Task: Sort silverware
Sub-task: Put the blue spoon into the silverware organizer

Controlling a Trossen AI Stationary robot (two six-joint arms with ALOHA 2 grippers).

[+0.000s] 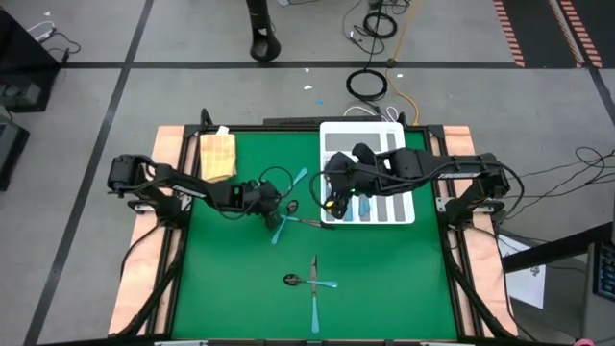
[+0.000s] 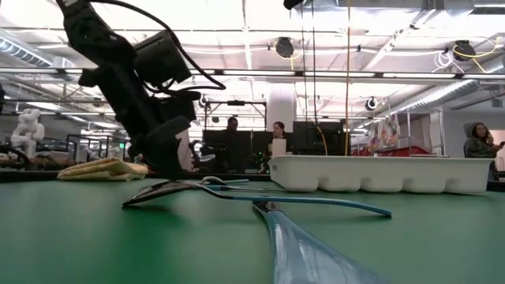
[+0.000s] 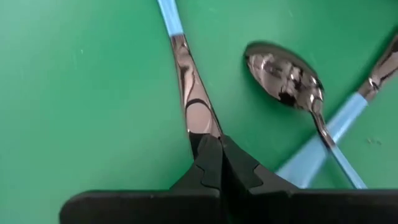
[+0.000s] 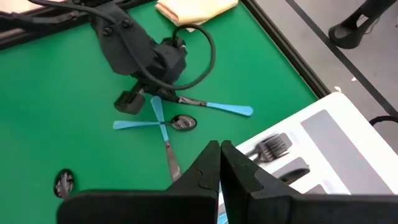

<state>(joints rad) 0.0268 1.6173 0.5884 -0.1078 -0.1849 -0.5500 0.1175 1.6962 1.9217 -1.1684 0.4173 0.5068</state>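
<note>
The silverware has light-blue handles and dark metal heads. A few crossed pieces [image 1: 284, 217] lie on the green mat at its middle, among them a spoon [image 3: 283, 71]. More pieces [image 1: 313, 281] lie nearer the front edge. My left gripper [image 1: 273, 205] is shut and points steeply down, its tips at the metal head of one piece [image 3: 191, 102]. My right gripper [image 1: 332, 202] hangs shut and holds nothing, high above the left edge of the white tray [image 1: 336, 136]. The tray holds some blue-handled pieces [image 1: 366, 207] and a fork [image 4: 273, 146]. My left gripper comes from above, slanting, with its shut fingertips [image 3: 208, 152] over the wide end of one piece's metal head [image 3: 198, 121], which lies flat on the mat. The fingers hide that end, so I cannot tell whether they touch it or have it between them.
A folded yellow cloth [image 1: 217, 154] lies at the mat's far left. The spoon's bowl [image 3: 283, 71] and a crossing blue handle [image 3: 311, 158] lie close beside my left fingers. Bare green mat [image 1: 221, 288] spreads at the near left. People sit at desks beyond the table.
</note>
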